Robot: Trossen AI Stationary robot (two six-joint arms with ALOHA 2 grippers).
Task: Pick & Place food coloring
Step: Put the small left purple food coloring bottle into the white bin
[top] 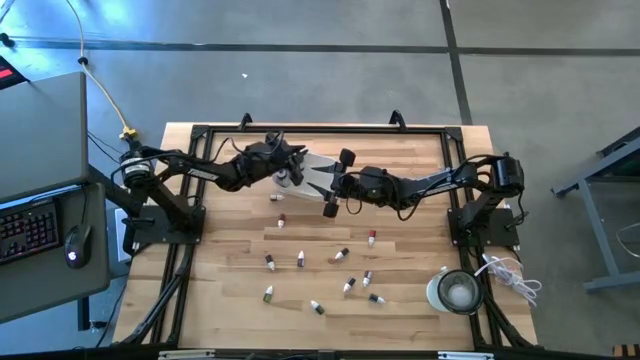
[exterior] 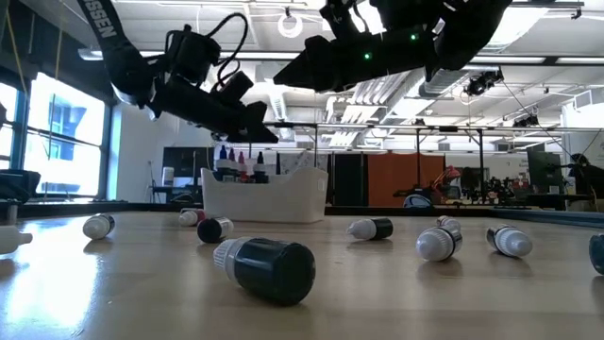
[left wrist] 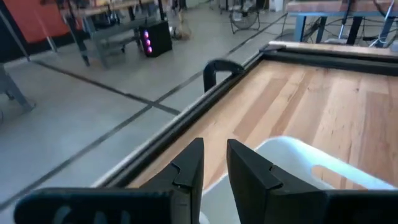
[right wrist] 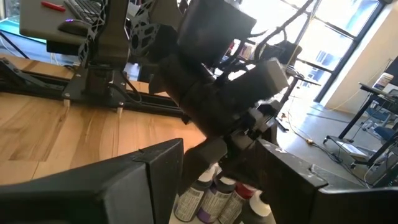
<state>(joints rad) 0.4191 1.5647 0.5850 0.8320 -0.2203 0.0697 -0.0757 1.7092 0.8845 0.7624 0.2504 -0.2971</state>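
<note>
High view shows the left claw [top: 293, 172] at eleven o'clock over the white tray [top: 312, 170], fingers slightly parted and gripping nothing. Beside it at twelve o'clock, the right claw [top: 331, 187] hangs half open. Loose food coloring bottles [top: 300, 259] lie scattered on the desk [top: 230, 250] toward six o'clock; others stand in the tray.

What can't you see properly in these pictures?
- High view: the tray is mostly under both arms.
- Left wrist view: the left pincer shows nothing between its fingers; the tray's inside is hidden.
- Right wrist view: the bottles are cut off by the edge.
- High view: scattered bottle colours too small.
</note>
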